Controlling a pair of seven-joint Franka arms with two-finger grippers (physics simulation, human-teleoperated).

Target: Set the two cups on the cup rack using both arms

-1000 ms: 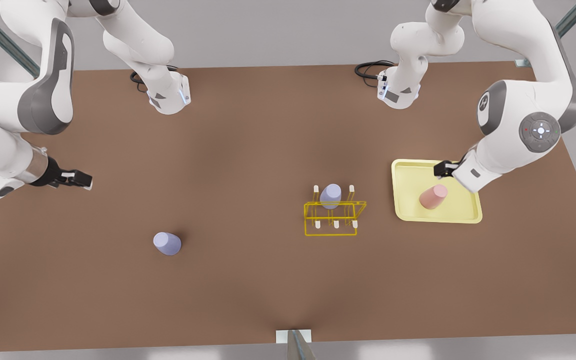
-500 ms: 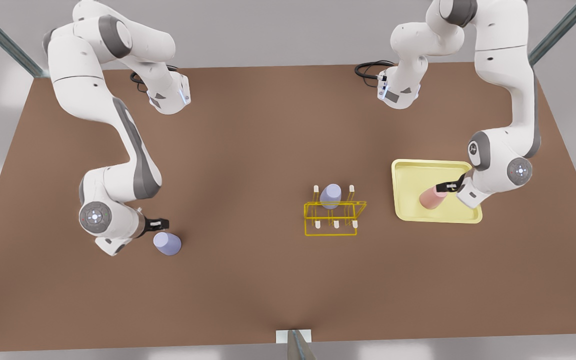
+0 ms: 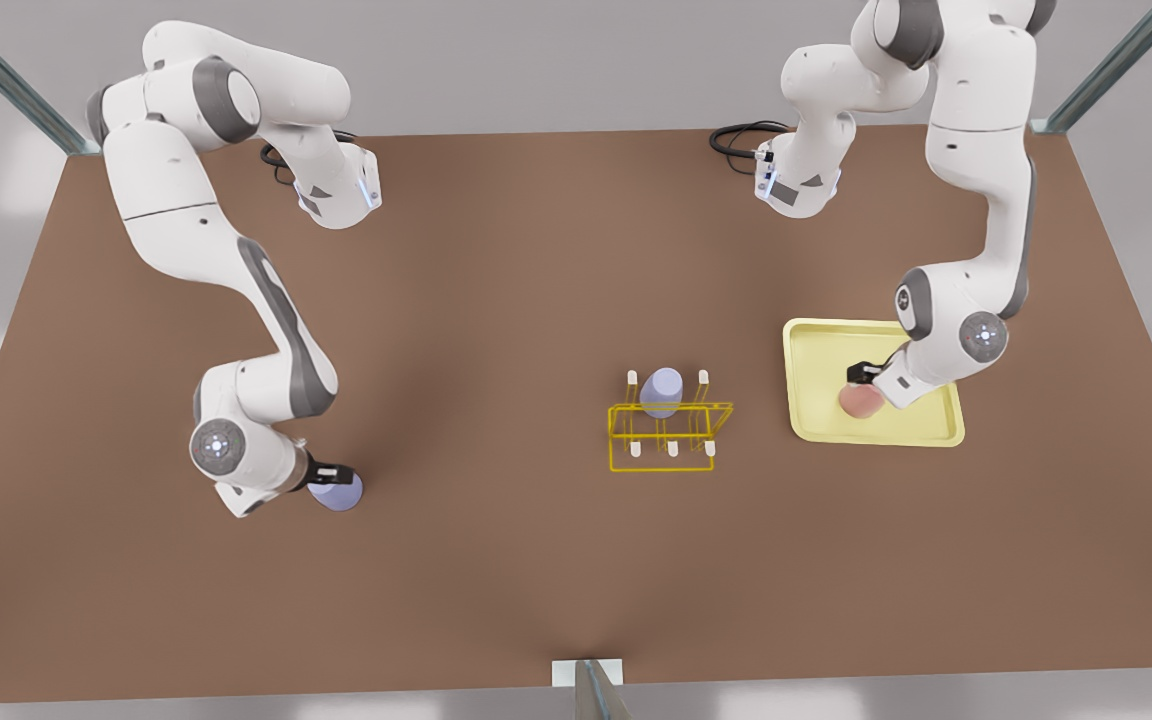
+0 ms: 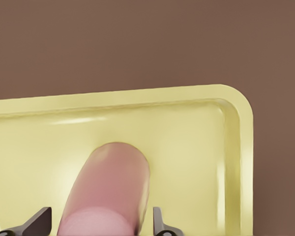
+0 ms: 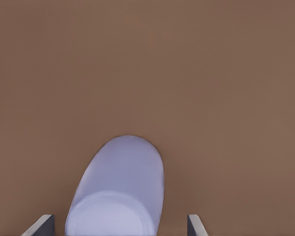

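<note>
We are straddling both cups — left gripper (image 3: 864, 373) open around the pink cup (image 3: 860, 401), right gripper (image 3: 333, 473) open around the lavender cup (image 3: 338, 492) — light, slick, tapered; we should be pinching mid-wall.

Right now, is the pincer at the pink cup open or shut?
Open: the left pincer straddles the pink cup, a gap showing beside each finger.

- The cup rack (image 3: 671, 432) stands mid-table (image 3: 536, 300), one cup (image 3: 661, 391) on its rear pegs.
- The tray (image 3: 821, 345) lies to the front view's right, holding a cup (image 3: 858, 401).
- Another cup (image 3: 341, 492) sits far to the front view's left.
</note>
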